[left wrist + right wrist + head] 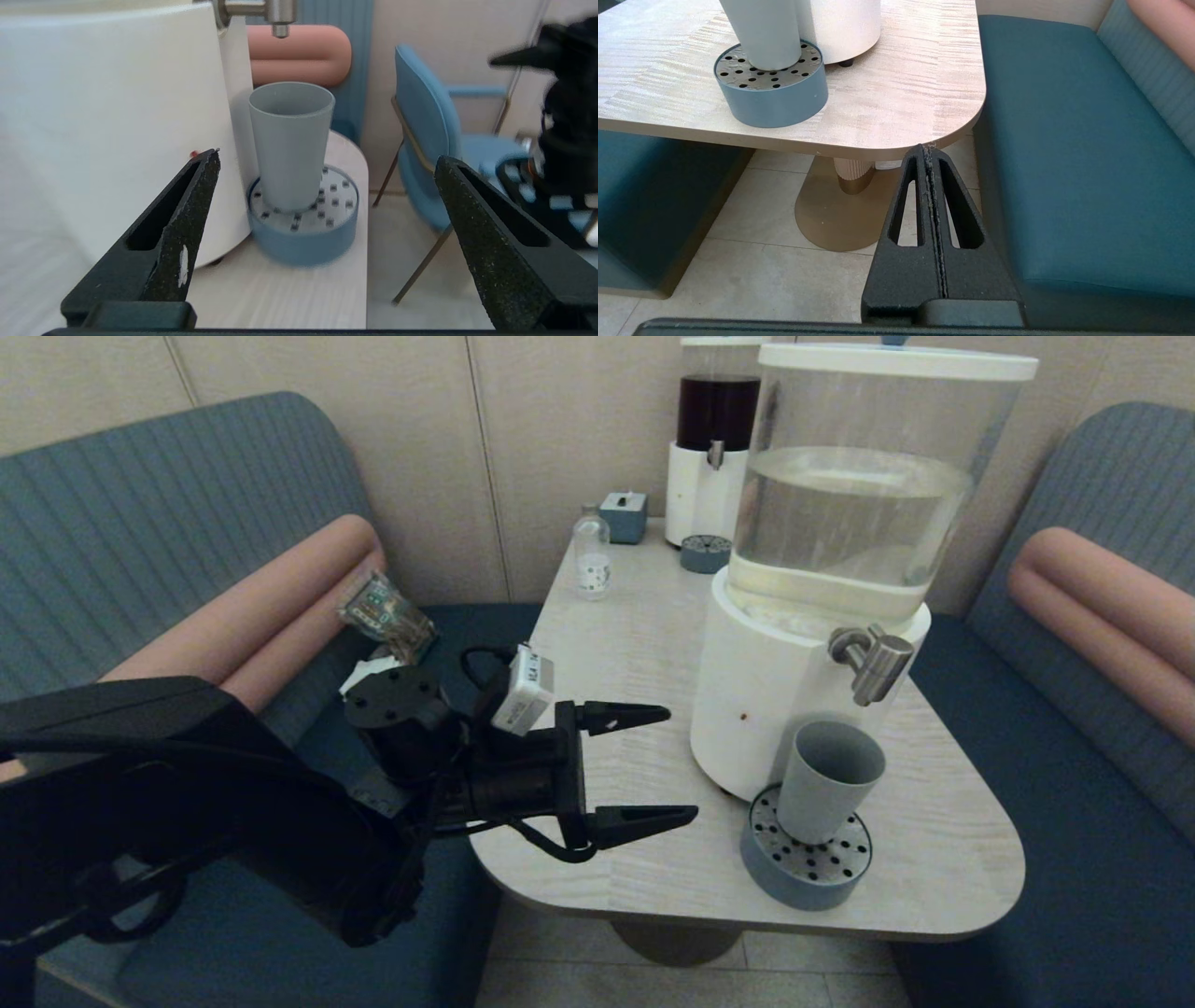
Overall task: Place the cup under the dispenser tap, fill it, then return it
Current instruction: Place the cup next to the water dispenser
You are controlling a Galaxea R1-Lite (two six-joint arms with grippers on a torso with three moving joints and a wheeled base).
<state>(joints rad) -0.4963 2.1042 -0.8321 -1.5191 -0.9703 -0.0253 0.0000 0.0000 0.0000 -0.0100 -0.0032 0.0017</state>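
In the right wrist view the cup (763,30) loses its rim past the frame edge, and the white dispenser base (845,23) shows only its foot. From the head, the water inside the cup cannot be judged. The small bottle's label (593,574) is too small to read

**A café or canteen seating corner**

The place looks like a café booth or a break room. A light wooden table (635,644) with rounded corners stands between two blue upholstered benches (1074,784) with pink roll cushions (1102,588). On the table are two drink dispensers: a large water dispenser (840,551) and a dark-liquid dispenser (714,439), each with a drip tray (803,882). A blue chair (420,135) stands on the tiled floor (761,261).
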